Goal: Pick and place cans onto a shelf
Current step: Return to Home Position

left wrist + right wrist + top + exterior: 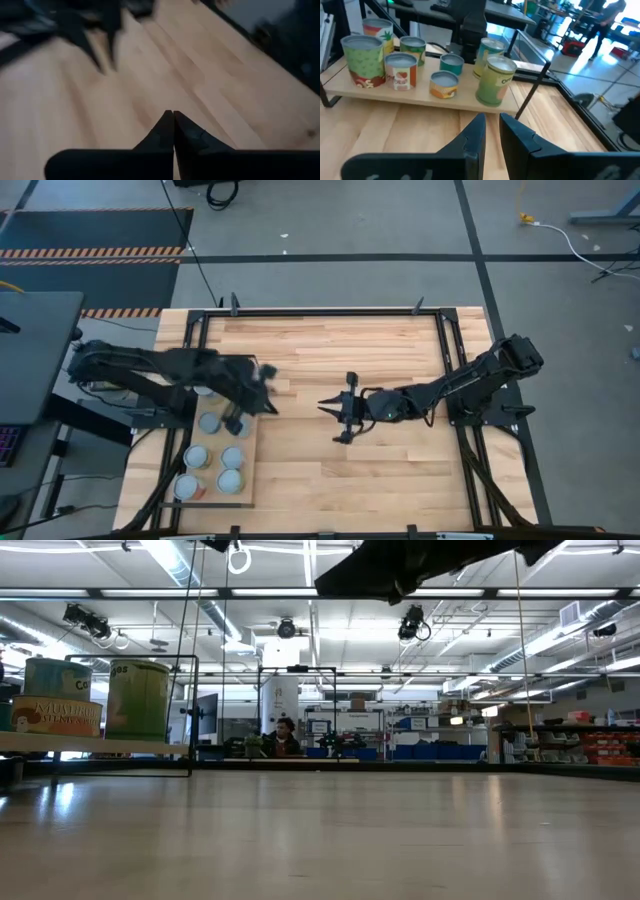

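Low view: cans [137, 700] w/ illegible lbls.

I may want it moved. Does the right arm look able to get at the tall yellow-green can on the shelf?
Probably yes: bare tabletop lies between the right claw and the yellow-green can at the shelf's near edge; the left arm above the shelf might crowd it.

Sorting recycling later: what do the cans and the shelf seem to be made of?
Cans: probably tin-plated steel, with dull grey lids, raised rims and printed labels that look like glossy paper. Shelf: a pale, matt wooden board. Its thin black frame looks like metal rod, though that is uncertain.
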You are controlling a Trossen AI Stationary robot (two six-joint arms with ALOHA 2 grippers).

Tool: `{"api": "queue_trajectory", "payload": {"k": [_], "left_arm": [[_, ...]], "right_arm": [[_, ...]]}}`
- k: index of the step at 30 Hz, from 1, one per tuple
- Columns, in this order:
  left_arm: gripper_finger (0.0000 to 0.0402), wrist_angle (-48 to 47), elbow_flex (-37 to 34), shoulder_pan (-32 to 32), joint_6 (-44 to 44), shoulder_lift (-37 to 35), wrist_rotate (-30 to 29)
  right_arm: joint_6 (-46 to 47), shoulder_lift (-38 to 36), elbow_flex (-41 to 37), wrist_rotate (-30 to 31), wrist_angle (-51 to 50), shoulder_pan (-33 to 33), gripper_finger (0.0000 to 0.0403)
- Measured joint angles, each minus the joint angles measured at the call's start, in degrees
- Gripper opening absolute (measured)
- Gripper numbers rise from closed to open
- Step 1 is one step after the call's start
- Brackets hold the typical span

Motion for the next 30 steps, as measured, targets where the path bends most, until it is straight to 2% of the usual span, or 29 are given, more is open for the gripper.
{"api": "queue_trajectory", "payload": {"k": [5,10,13,16,19,23,27,30], "left_arm": [[0.0008,1.02,-1.80,5.87,-4.51,-9.17,-0.58],[0.0004,11.48,-11.42,9.06,-8.24,-20.89,-1.53],[0.0007,17.23,-17.75,10.16,-8.76,-28.10,-3.88],[0.0015,17.74,-21.43,10.77,-8.74,-33.39,-9.03],[0.0022,17.62,-23.03,10.87,-8.74,-36.77,-10.43],[0.0023,16.20,-23.02,10.76,-8.76,-38.24,-10.43],[0.0019,17.31,-23.02,10.76,-10.74,-38.18,-10.50],[0.0019,19.33,-23.02,10.94,-11.05,-38.16,-10.00]], "right_arm": [[-1.70,-1.51,-1.18,-5.88,0.00,-4.21,0.0061],[-1.99,-6.67,-7.92,-12.72,3.57,-7.32,0.0061],[-1.05,-13.63,-12.53,-11.69,2.88,-9.36,0.0061],[-0.97,-22.59,-16.01,-9.60,-0.77,-10.73,0.0061],[-0.95,-31.37,-18.39,-6.45,-5.73,-10.82,0.0061],[-2.21,-40.44,-21.64,-4.52,-7.41,-10.81,0.0061],[-5.50,-45.71,-23.56,-2.71,-7.48,-11.28,0.0061],[-1.34,-47.88,-24.34,-2.60,-10.90,-11.36,0.0061]]}}
